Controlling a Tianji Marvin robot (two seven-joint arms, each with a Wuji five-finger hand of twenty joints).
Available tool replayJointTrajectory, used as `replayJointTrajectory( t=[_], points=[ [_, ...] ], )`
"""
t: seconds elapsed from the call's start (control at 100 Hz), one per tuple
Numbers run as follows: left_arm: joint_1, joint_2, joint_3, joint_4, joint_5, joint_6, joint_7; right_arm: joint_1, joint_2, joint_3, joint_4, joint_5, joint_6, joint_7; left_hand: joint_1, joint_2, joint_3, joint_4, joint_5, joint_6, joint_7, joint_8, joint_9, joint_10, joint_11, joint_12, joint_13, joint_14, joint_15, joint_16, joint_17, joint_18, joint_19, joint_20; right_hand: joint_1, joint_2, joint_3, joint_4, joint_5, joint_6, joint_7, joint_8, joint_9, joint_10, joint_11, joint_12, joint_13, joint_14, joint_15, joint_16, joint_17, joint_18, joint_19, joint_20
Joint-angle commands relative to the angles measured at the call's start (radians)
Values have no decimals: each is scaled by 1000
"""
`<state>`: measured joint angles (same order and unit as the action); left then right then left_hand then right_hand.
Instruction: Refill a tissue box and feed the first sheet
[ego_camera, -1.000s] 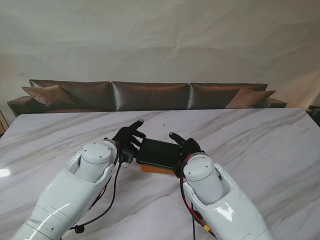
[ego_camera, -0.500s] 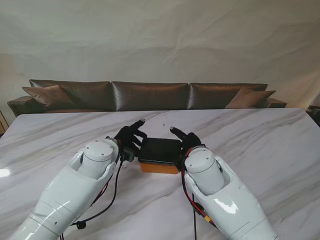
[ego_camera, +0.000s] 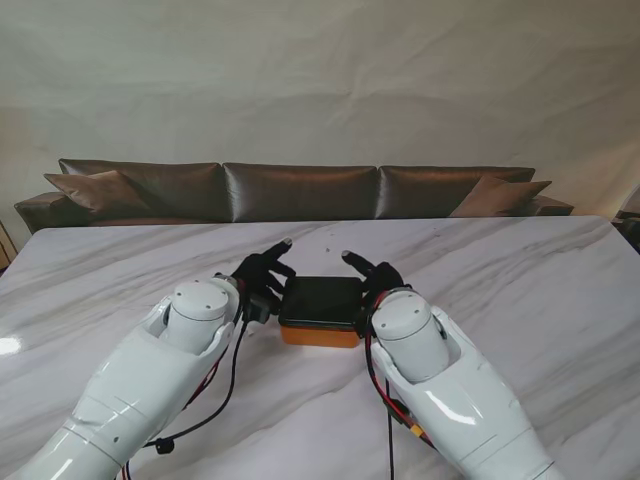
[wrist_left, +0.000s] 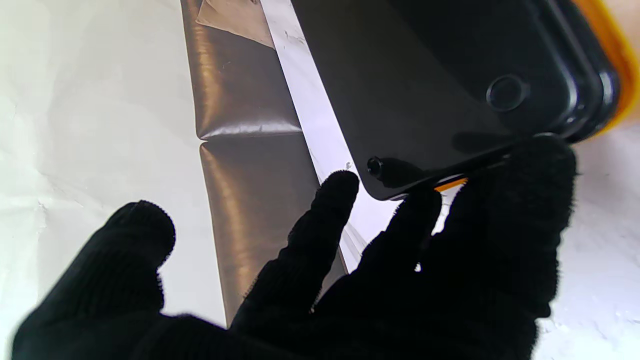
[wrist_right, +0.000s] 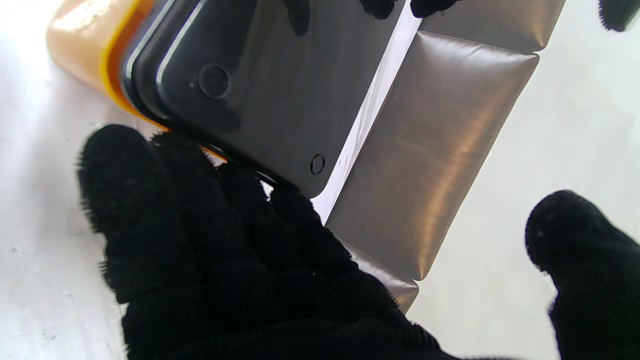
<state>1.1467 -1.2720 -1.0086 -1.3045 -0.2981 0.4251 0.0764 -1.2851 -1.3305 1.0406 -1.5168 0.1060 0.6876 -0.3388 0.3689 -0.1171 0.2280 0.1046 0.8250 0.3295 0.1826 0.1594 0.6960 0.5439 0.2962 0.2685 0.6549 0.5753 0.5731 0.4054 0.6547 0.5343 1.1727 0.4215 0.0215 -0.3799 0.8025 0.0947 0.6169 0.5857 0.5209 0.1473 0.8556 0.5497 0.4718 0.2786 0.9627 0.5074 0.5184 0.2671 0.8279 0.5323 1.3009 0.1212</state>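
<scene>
**Black lid brought level on the orange box, a hand at each end**

The glossy black plastic lid (ego_camera: 321, 298) is now seen lying square and flat over the orange rectangular tissue box (ego_camera: 319, 337), where a second ago it was tilted and skewed toward the right, with only a sliver of orange showing on its near side. The box is found at the middle of the white marble-patterned table (ego_camera: 520, 300), directly in front of the robot and between the two forearms.

The left hand in its black knitted glove (ego_camera: 262, 279) is pressed against the left end of the lid; in the left wrist view its fingertips (wrist_left: 530, 165) are laid on the lid's edge right at the orange seam, with the thumb held well apart. The right hand, gloved the same way (ego_camera: 376, 279), has moved slightly forward from where it was and is set against the right end, fingertips (wrist_right: 120, 150) on the rim and the thumb spread wide. Neither hand is wrapped around anything; the lid is squeezed between the two rather than gripped by either.

Whether tissues are inside cannot be told, since the lid hides the interior, and no sheet is visible anywhere. Two small round marks are seen on the lid's surface, but no dispensing slot can be made out. By the look of it, the lid is being either seated or about to be lifted off; which of the two cannot be settled here. A level lid suggests a clean, even lift or press is now possible, with less risk of one corner jamming.
</scene>
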Motion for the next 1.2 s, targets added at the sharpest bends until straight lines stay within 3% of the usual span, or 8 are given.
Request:
replayJointTrajectory(
  t=[0.0, 1.19],
  points=[
    [1, -36, 20, -24, -18, -10, -40, 4, -27, -14, -11, 16, -15, 36, -13, 25, 0, -7, 18, 2, 15, -4, 68, -168, 133, 60, 54, -94, 100, 14, 28, -71, 58, 1, 0, 16, -8, -4, 46, -160, 62, 23, 17, -124, 33, 0, 28, -118, 29, 15, 18, -158, -9, 11],
    [39, -25, 5, -40, 45, 47, -32, 2, -21, -5, 14, 9, 4, 56, -16, 27, -1, -6, 20, -8, 17, -3, 78, -177, 133, 60, 59, -81, 106, 17, 38, -62, 64, -1, 0, 17, -9, -5, 45, -161, 62, 23, 15, -123, 31, -1, 26, -117, 29, 16, 17, -158, -10, 11]
  ],
)
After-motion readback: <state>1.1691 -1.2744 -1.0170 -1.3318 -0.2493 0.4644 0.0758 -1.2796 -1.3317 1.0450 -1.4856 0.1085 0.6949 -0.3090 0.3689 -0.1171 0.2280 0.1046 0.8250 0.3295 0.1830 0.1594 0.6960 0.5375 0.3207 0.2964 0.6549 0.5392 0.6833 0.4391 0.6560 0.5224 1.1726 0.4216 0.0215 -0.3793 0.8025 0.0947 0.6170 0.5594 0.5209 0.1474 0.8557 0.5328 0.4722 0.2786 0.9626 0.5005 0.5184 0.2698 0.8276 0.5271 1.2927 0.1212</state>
